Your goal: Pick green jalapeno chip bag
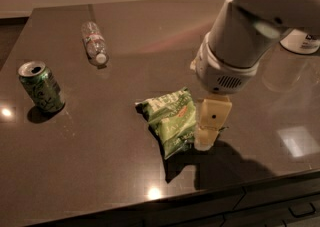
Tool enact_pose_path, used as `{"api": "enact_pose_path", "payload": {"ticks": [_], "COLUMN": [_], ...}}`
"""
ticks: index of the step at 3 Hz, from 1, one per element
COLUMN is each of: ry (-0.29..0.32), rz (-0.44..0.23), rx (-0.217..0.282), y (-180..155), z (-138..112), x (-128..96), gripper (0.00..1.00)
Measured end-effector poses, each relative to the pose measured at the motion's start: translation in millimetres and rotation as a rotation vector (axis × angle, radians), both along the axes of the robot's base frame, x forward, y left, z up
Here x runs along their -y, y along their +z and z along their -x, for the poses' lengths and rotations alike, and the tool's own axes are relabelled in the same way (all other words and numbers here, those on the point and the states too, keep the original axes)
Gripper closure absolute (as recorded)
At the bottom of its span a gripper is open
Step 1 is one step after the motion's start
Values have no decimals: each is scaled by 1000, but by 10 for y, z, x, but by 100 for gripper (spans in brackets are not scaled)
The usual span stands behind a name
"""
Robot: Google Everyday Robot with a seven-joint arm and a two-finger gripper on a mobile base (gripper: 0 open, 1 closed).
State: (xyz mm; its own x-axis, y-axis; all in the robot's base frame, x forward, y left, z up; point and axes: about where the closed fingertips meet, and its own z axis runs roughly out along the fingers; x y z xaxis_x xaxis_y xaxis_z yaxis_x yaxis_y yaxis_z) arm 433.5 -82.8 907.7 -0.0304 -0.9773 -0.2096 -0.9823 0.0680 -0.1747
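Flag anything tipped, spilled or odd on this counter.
The clear bottle lies on its side at the back left. The green can stands upright, no spill visible. The gripper sits at the right edge of the chip bag.

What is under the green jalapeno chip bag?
The green jalapeno chip bag lies on the dark table; anything directly beneath is covered. The hand is at its right edge.
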Motion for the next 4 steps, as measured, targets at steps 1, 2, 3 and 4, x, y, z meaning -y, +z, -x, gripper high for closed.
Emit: {"api": "enact_pose_path", "payload": {"ticks": [1,2,3,4], "ry": [25,29,25,3], "rz": [49,79,84,27], "rx": [-29,-57,-67,-34], "y": [-273,-402,-431,-240], "z": [37,45,42,41], "x": [-87,-85,-80,-77], "gripper": [0,27,50,72]}}
